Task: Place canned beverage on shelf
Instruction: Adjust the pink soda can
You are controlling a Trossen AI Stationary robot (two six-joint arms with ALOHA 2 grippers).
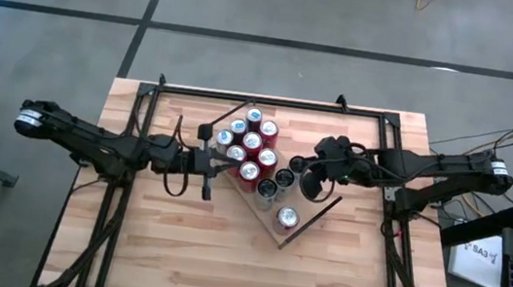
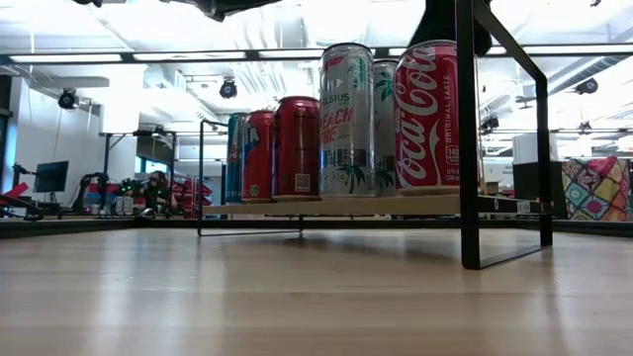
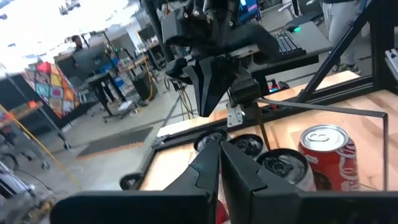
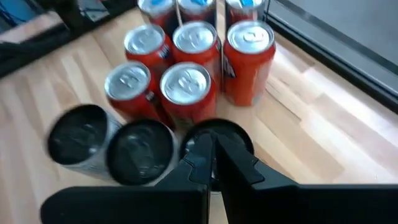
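Plank tabletop (image 2: pixel 297 307) up front, bare as far as the shelf (image 2: pixel 336 206). Then a Coca-Cola can (image 2: pixel 427 114) at the near right of that board, upright, with a Celsius can (image 2: pixel 346 119) just beside it on the left. Further back and left, a bunch of red cans (image 2: pixel 297 148) packed side by side. So, every canned beverage in sight already standing on the shelf, none loose on the table, none in a grip.

Left gripper (image 3: pixel 219 148) pinched tight on nothing, hanging just left of the cluster. Right gripper (image 4: pixel 213 140) same deal, fingers together and empty, hovering over a dark-topped can (image 4: pixel 142 149) on the right side.

Handling guess: probably full, so a bit hefty, rigid while sealed, but thin-walled and slick. Best to open wide and grab round the mid-body, not the rim. Easy on the squeeze, and careful with the neighbours, packed close enough to topple like dominoes.
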